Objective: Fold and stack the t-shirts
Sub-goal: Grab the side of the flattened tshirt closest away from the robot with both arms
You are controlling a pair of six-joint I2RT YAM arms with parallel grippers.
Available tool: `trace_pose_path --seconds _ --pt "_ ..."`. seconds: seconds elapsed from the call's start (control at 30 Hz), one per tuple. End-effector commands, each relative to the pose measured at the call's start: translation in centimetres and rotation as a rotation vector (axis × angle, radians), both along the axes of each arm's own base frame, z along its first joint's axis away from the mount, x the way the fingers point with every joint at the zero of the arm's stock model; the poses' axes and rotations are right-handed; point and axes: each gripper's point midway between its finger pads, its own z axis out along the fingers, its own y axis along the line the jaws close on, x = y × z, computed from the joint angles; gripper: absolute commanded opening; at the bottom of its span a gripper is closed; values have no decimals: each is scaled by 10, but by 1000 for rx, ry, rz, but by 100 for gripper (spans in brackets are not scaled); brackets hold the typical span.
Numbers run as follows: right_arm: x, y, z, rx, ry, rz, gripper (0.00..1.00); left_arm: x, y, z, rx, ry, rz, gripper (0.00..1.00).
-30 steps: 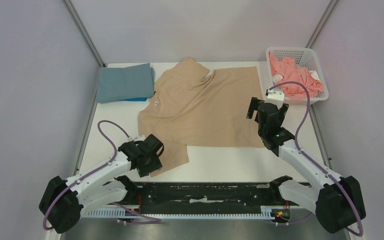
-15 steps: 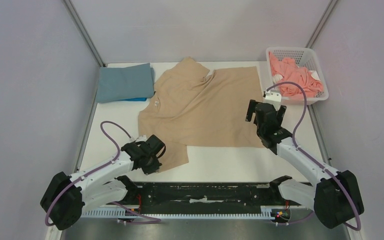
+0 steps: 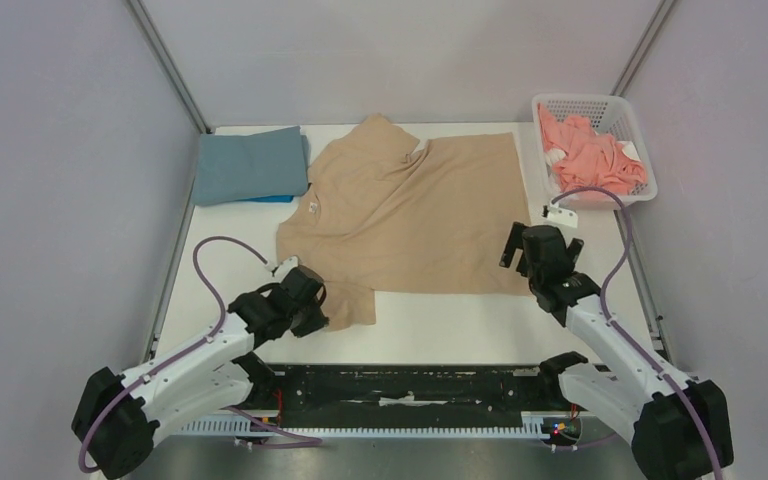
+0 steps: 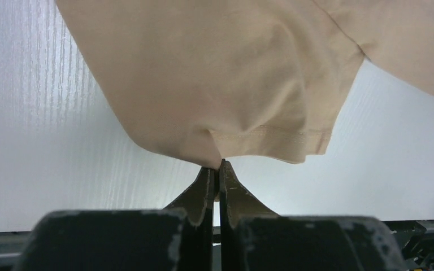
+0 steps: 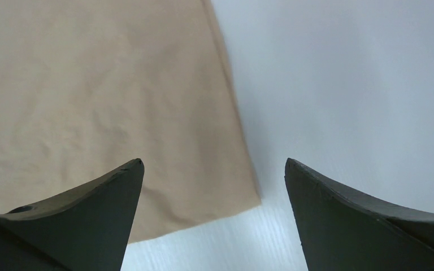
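Four shirts show: the tan shirt [image 3: 410,215] lies spread and lightly creased across the middle of the table [image 3: 480,325], collar to the left. The grey-blue shirt [image 3: 248,165] sits folded at the far left on what seems to be the bright blue shirt [image 3: 272,199], and the coral pink shirt [image 3: 592,158] lies crumpled in the basket [image 3: 628,118]. The left gripper [image 4: 216,171] has its jaws pinched tight on the tan shirt's near sleeve hem, puckering the cloth, while the right gripper [image 5: 214,164] hangs with jaws spread wide over the shirt's near right corner.

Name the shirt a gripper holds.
The tan shirt: the left gripper pinches its sleeve. The grey-blue shirt lies folded; the coral shirt sits in the basket.
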Motion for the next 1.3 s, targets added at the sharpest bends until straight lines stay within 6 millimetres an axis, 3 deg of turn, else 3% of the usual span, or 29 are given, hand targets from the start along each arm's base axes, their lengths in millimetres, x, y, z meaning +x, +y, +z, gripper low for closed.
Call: trace_pose_path --seconds 0.0,0.1,0.23,0.37,0.73,1.03,1.17,1.27 --pt "-38 -37 -40 31 140 -128 98 8 -4 10 -7 -88 -84 2" --pt "-52 -38 -61 51 207 -115 90 9 -6 14 -17 -110 -105 2" --pt "-53 -33 -69 60 249 -82 74 8 -2 15 3 -106 -106 2" --pt "-54 -37 -78 41 281 -102 68 8 -2 16 -3 -115 -104 2" --pt "-44 -21 -97 102 294 -52 58 8 -1 15 -2 -116 -99 2" --pt "-56 -24 -106 95 305 -65 24 3 -2 20 -11 -99 -115 2" --pt "-64 -26 -107 100 288 -68 1 -5 2 18 -7 -76 -122 2" --pt "-73 -32 -106 100 273 -98 0 -16 4 14 -17 -33 -126 2"
